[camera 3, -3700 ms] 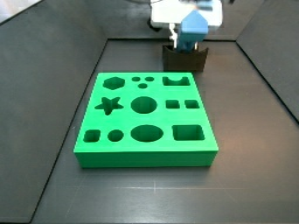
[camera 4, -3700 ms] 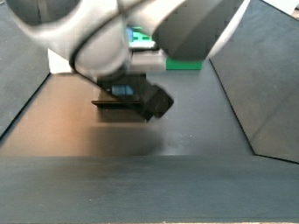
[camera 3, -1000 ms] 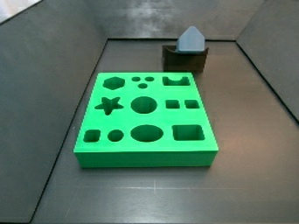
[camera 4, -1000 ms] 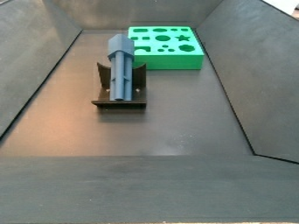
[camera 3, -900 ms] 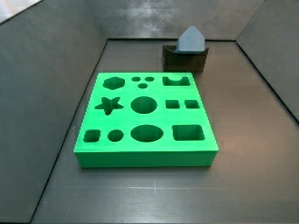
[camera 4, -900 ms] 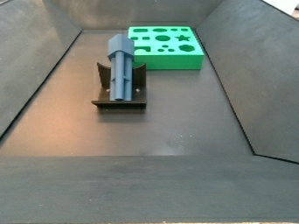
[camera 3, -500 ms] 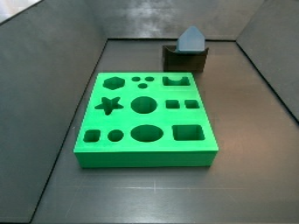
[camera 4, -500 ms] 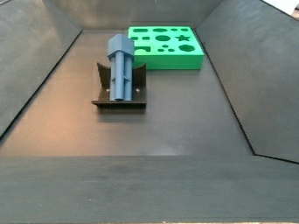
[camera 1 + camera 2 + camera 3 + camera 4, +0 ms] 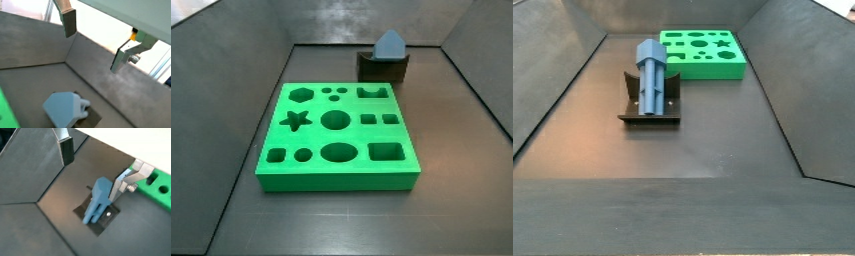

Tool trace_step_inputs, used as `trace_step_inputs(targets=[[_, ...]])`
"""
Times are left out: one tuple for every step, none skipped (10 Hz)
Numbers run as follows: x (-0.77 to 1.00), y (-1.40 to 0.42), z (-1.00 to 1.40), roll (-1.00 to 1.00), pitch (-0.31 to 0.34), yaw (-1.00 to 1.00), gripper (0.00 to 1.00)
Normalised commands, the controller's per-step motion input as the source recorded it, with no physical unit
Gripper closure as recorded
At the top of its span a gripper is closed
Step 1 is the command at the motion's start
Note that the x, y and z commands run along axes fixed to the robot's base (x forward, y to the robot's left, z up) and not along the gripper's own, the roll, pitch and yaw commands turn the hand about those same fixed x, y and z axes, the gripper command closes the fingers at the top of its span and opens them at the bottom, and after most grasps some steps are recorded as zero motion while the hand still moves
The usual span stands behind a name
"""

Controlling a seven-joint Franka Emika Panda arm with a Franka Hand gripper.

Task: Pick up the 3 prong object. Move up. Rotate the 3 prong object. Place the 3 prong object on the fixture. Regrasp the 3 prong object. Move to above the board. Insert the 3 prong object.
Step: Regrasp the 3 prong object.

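Note:
The 3 prong object (image 9: 389,43) (image 9: 652,75) is a slim blue-grey piece resting on the dark fixture (image 9: 382,68) (image 9: 647,114), free of any grip. Both wrist views show it from above (image 9: 65,109) (image 9: 98,200), lying on the fixture (image 9: 101,224). My gripper (image 9: 93,49) (image 9: 93,178) hangs open well above it, fingers wide apart with nothing between them. It is out of both side views. The green board (image 9: 318,137) (image 9: 727,66) lies flat on the floor beside the fixture.
Sloped dark walls (image 9: 225,70) (image 9: 787,80) ring the floor on all sides. The fixture stands close to one end wall (image 9: 358,25). A strip of the green board (image 9: 160,190) shows at the edge of a wrist view.
3.7 s ago the gripper was down at the fixture with the 3 prong object. It has since let go and risen out of both side views. Nothing has moved in the last second.

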Motion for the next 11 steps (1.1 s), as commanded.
trace_step_inputs(targets=[[0.11,-0.05,-0.01,1.00,0.188,0.11,0.00],[0.11,-0.05,-0.01,1.00,0.234,0.16,0.00],[0.11,-0.05,-0.01,0.87,0.226,0.17,0.00],[0.12,-0.06,-0.01,0.63,0.198,0.21,0.00],[0.12,-0.06,-0.01,0.45,0.169,0.22,0.00],[0.11,-0.05,0.00,0.27,0.130,0.24,0.00],[0.10,-0.04,0.00,0.22,0.104,0.24,0.00],[0.09,-0.05,-0.01,0.18,0.043,0.23,0.00],[0.09,-0.05,-0.01,0.17,0.030,0.22,0.00],[0.04,0.04,-1.00,0.23,0.026,0.20,0.00],[0.04,0.04,-1.00,0.23,0.023,0.18,0.00]])
